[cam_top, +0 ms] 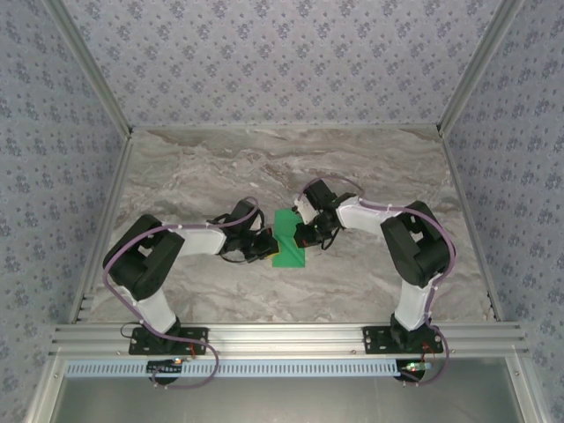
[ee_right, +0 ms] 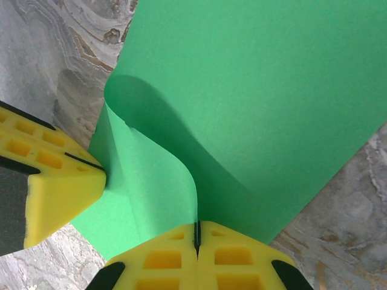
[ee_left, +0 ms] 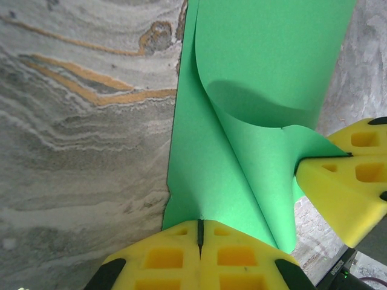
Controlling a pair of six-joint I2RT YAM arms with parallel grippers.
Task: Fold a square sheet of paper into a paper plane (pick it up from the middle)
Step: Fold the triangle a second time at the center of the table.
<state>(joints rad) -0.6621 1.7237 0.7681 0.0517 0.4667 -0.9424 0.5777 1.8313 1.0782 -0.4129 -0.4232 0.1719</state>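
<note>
while both grippers are clamped on the green paper (cam_top: 287, 240), you have it held between them near the middle of the marble table (cam_top: 211, 167), ahead of the two arm bases. your left gripper (ee_left: 199, 228) has its yellow pads pressed together on one edge of the paper, and the right gripper (ee_right: 196, 229) is pinched shut on it from the other side. from either wrist you can see the other gripper's yellow tip biting a flap that curls up and over the flat part. that looks like the reason for the two-sided hold: one grip steadies the paper so it can't slide, and the other carries a flap across to make a fold, though which does which is hard to tell. the curl is soft and rounded, not pressed into a crease, so this reads as mid-fold, early in the plane. thin paper like this will likely buckle or tear if the grips pull apart, so make any next move slow.
</note>
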